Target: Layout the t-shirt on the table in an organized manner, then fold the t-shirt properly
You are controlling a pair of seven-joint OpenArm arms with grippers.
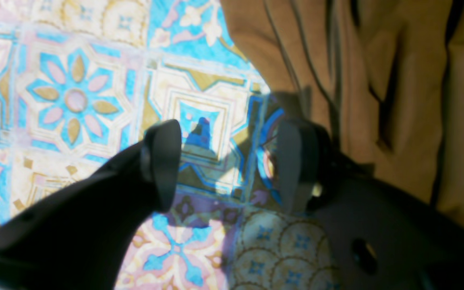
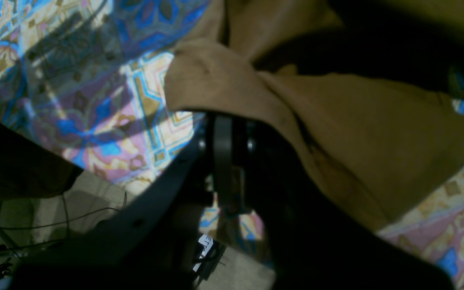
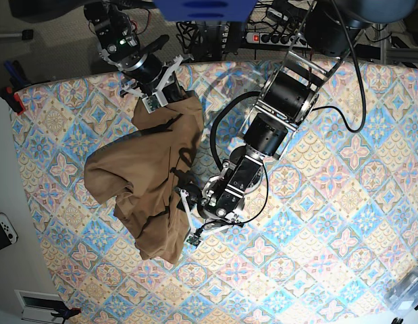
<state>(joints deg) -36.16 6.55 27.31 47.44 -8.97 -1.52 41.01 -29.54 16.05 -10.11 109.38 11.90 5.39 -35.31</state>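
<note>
Base view takes in the whole table (image 3: 344,202), its tile-patterned cloth far bigger than the t-shirt (image 3: 141,182), which lies bunched and creased toward the table's far-left part, nowhere near flat. At the shirt's upper edge the right gripper (image 3: 158,94) is clenched on a pinch of tan cloth, holding that corner well up. At the shirt's lower right edge the left gripper (image 3: 190,214) hangs just beside the fabric with its fingers (image 1: 163,161) spread apart over bare tiles, grasping nothing. To spread it well, I'd say the free gripper should take the near hem low, then both pull apart gently so creases run out.
</note>
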